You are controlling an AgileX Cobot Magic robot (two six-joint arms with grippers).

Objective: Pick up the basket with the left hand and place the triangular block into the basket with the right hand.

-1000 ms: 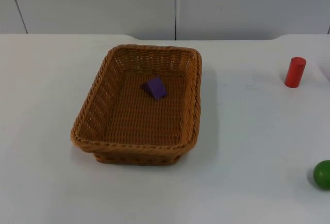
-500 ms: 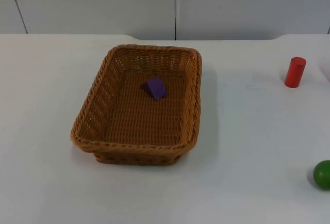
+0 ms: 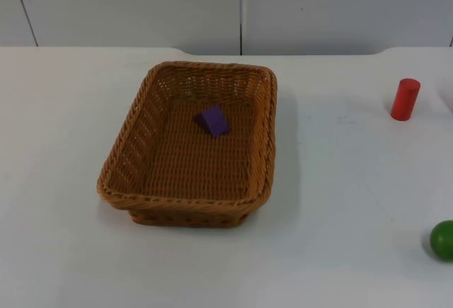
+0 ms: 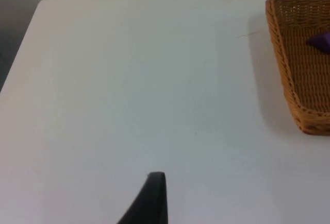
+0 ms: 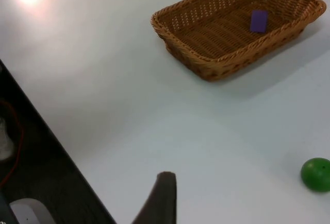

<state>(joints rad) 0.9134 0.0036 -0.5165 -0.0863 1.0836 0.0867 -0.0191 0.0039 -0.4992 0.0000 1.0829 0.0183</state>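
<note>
On the white table [image 3: 340, 202], as seen from the top view, a brown wicker basket [image 3: 134, 145] is set near the middle, flat on the surface. A purple triangular block [image 3: 213, 121] is seen lying on the basket floor, toward its far end and apart from the walls. A red cylinder [image 3: 405, 99] is stood upright well to the right of the basket, and a green ball [image 3: 443, 239] is placed at the near right edge. The grey partition wall [image 3: 141, 7] is seen behind the table.

From the left wrist view, the left gripper [image 4: 152, 203] is held above bare table, well apart from the basket [image 4: 289, 80]; the block [image 4: 320, 41] is glimpsed inside it. How far the pincer is open cannot be told, and nothing is seen in its hold.

From the right wrist view, the right gripper [image 5: 161, 201] is poised near the table's edge, well apart from the basket [image 5: 206, 64], the block [image 5: 258, 21] and the ball [image 5: 315, 174]. Its opening cannot be told either.
</note>
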